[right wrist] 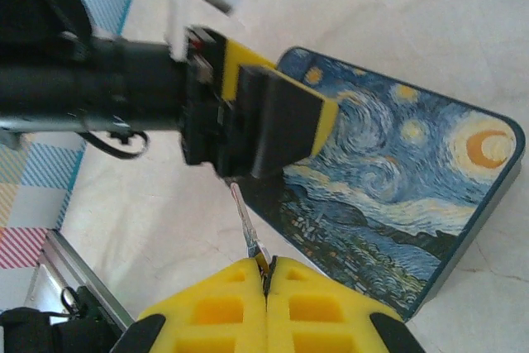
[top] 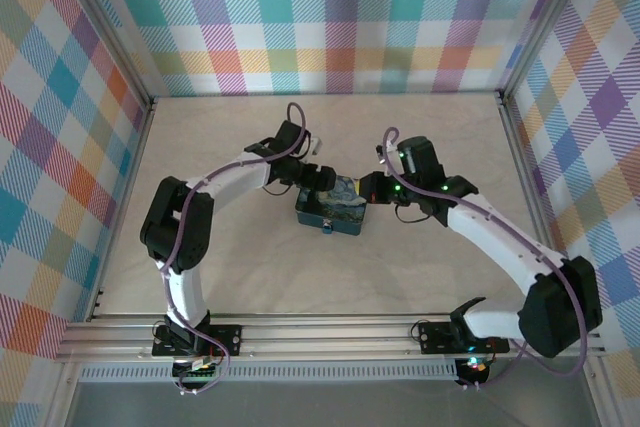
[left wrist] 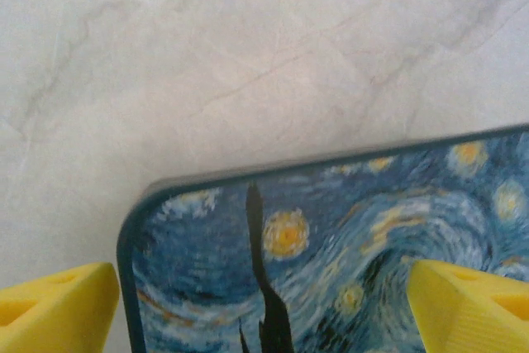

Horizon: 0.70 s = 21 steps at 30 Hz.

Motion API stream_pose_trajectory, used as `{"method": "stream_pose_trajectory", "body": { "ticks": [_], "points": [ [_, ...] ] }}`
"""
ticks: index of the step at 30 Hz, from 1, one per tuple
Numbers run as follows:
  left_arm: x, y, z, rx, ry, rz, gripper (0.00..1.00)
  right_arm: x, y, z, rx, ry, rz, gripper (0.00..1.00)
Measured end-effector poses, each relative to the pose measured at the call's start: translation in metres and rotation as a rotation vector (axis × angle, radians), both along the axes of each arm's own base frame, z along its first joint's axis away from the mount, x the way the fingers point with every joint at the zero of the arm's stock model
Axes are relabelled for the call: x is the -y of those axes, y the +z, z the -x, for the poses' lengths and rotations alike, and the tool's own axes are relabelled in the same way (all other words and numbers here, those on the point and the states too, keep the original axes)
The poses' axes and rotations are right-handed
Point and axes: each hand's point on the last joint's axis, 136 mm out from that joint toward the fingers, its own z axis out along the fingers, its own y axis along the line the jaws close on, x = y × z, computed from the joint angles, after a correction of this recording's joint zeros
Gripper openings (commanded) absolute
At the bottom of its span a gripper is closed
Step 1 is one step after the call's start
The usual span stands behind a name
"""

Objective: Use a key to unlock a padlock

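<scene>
Our right gripper [right wrist: 266, 274] is pinched shut on the thin silvery key [right wrist: 246, 225], blade out for aiming, and beyond we spread our left gripper [left wrist: 264, 320] above the dark-blue starry-print tin [left wrist: 347, 237] (not steadying it), the tiny blue padlock [top: 326, 229] seemingly at its near edge.

One camera looks down from high behind; both wrist cameras sit close, sharing the starry tin [top: 335, 211].
</scene>
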Motion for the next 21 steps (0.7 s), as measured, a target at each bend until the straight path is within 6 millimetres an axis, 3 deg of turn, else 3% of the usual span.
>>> {"method": "stream_pose_trajectory", "body": {
  "ticks": [4, 7, 11, 13, 16, 21],
  "points": [
    [-0.006, 0.02, -0.008, 0.042, 0.016, 0.017, 0.92, -0.003, -0.02, -0.004, -0.043, 0.005, 0.004, 0.0],
    [-0.014, 0.05, -0.002, 0.097, 0.029, 0.041, 0.92, -0.006, -0.032, -0.009, -0.074, 0.005, -0.008, 0.0],
    [-0.029, 0.088, 0.03, 0.162, 0.045, 0.11, 0.9, -0.011, -0.043, -0.017, -0.097, 0.012, -0.033, 0.0],
    [-0.035, 0.096, 0.049, 0.172, 0.049, 0.14, 0.89, -0.013, -0.049, -0.02, -0.109, 0.016, -0.038, 0.0],
    [-0.042, 0.088, 0.078, 0.14, 0.05, 0.168, 0.88, -0.016, -0.058, -0.024, -0.127, 0.019, -0.043, 0.0],
    [-0.03, 0.042, 0.122, -0.013, 0.028, 0.207, 0.87, -0.018, -0.072, -0.027, -0.165, 0.015, -0.045, 0.0]
  ]
}}
